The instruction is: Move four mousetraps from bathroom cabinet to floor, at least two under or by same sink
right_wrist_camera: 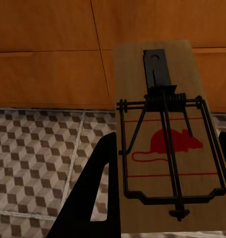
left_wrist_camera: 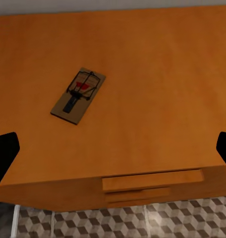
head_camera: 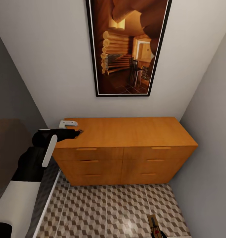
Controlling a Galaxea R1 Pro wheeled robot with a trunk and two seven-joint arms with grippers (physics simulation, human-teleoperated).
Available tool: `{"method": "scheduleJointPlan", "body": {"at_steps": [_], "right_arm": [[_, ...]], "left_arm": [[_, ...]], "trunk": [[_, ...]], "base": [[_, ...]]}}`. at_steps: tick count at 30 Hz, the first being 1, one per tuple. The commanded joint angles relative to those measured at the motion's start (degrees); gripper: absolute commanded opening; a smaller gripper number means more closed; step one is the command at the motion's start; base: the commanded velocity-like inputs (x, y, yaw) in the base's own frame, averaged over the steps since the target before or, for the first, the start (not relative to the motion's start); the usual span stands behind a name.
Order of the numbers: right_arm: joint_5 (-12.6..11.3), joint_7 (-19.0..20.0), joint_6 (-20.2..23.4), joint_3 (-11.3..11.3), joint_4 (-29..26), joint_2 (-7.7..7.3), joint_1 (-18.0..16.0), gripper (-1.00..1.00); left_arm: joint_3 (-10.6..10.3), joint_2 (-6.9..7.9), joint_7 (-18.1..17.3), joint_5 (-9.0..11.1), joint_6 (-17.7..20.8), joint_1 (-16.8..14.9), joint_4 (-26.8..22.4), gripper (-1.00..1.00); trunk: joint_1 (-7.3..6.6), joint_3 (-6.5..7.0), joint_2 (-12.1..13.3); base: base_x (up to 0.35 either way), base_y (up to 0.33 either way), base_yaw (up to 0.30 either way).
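The orange-brown cabinet (head_camera: 126, 132) stands against the back wall. In the left wrist view one mousetrap (left_wrist_camera: 78, 95) lies flat on the cabinet top (left_wrist_camera: 157, 74), above the drawer handles. My left gripper (left_wrist_camera: 113, 151) hovers over it, open wide, with dark fingertips (left_wrist_camera: 4, 153) at both edges of the view. In the head view my left gripper (head_camera: 75, 130) sits over the top's left end. A second mousetrap (right_wrist_camera: 162, 144) is clamped in my right gripper (right_wrist_camera: 162, 178), low in front of the drawers above the bathroom floor (head_camera: 109, 208); it also shows as a mousetrap (head_camera: 154, 224) near the head view's lower edge. The bathroom sink is out of view.
The cabinet fills a narrow alcove between a grey wall (head_camera: 212, 132) on the right and a darker wall (head_camera: 10, 92) on the left. A large framed picture (head_camera: 128, 46) hangs above it. A white ledge (head_camera: 47, 201) borders the tiles on the left.
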Motion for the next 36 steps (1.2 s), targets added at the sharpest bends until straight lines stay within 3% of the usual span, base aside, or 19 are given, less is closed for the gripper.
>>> {"method": "scheduleJointPlan", "body": {"at_steps": [1, 10, 22, 36], "right_arm": [[0.4, 0.2, -0.2, -0.5, 0.0, -0.01, 0.0, -1.00], [0.4, 0.2, -0.2, -0.5, 0.0, -0.01, 0.0, -1.00], [0.4, 0.2, -0.2, -0.5, 0.0, -0.01, 0.0, -1.00], [0.4, 0.2, -0.2, -0.5, 0.0, -0.01, 0.0, -1.00]], "left_arm": [[-0.1, 0.07, -0.1, 0.0, 0.2, 0.0, 0.0, 1.00], [-0.1, 0.18, -0.1, 0.0, 0.2, 0.2, 0.0, 1.00], [-0.1, 0.19, -0.1, 0.0, 0.2, 0.4, 0.2, 1.00], [0.0, 0.18, -0.2, 0.0, 0.1, 0.5, 3.8, 1.00]], "trunk": [[0.03, -0.11, -0.1], [0.03, -0.11, -0.1], [0.03, -0.11, -0.1], [0.03, -0.11, -0.1]], "base": [[0.000, 0.122, 0.000], [0.000, 0.161, 0.000], [0.000, 0.012, 0.000], [0.000, 0.000, 0.000]]}}
